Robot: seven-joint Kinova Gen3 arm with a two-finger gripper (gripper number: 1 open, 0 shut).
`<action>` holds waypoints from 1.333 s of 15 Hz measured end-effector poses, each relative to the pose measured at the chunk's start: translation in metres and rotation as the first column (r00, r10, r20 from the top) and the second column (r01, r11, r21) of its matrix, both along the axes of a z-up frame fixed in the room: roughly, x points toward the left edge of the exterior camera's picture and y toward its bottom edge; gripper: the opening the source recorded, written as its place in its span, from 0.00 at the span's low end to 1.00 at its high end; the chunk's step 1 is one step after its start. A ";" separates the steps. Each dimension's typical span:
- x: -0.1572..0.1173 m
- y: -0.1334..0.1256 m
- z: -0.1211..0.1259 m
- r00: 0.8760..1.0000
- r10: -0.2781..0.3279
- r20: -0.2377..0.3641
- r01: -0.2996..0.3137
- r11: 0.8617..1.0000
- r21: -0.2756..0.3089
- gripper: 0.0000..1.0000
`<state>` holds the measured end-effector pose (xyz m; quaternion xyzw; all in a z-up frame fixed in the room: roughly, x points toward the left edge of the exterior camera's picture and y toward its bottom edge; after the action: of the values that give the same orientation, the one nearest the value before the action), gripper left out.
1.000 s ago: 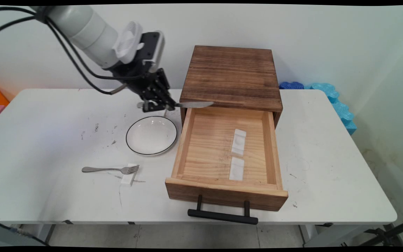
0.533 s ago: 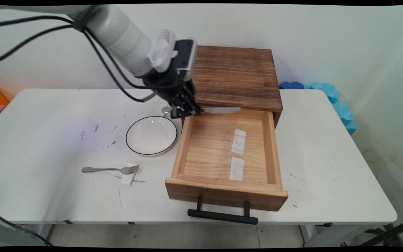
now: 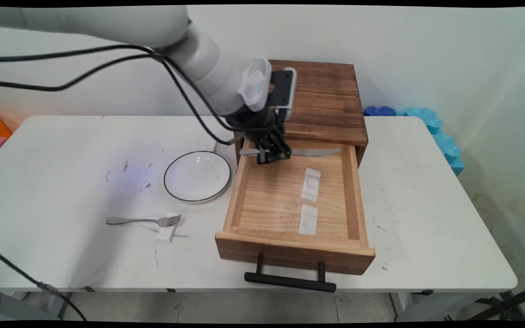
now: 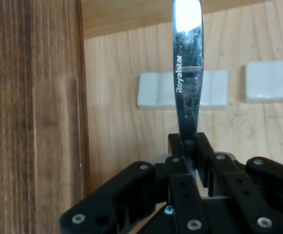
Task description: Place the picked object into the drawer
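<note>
Steel knife [image 3: 310, 152] above wooden drawer [image 3: 244, 182]

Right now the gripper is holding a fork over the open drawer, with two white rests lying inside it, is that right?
Not quite: the gripper holds a knife, not a fork, as the hand view shows. The fork lies on the table. The drawer is open, with two white rests inside.

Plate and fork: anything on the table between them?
Main view: bare tabletop between the plate and the fork; the small white block under the fork's tines sits on its far side from the plate.
</note>
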<state>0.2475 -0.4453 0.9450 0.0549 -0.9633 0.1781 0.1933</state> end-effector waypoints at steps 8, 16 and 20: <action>-0.023 -0.022 -0.039 1.000 0.022 0.009 -0.022 1.000 0.011 0.00; -0.026 -0.033 -0.074 0.999 0.027 0.022 -0.028 0.999 0.032 0.00; -0.026 -0.035 -0.087 0.999 0.024 0.025 -0.025 0.999 0.042 0.00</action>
<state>0.2214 -0.4803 0.8577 0.0683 -0.9684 0.1609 0.1781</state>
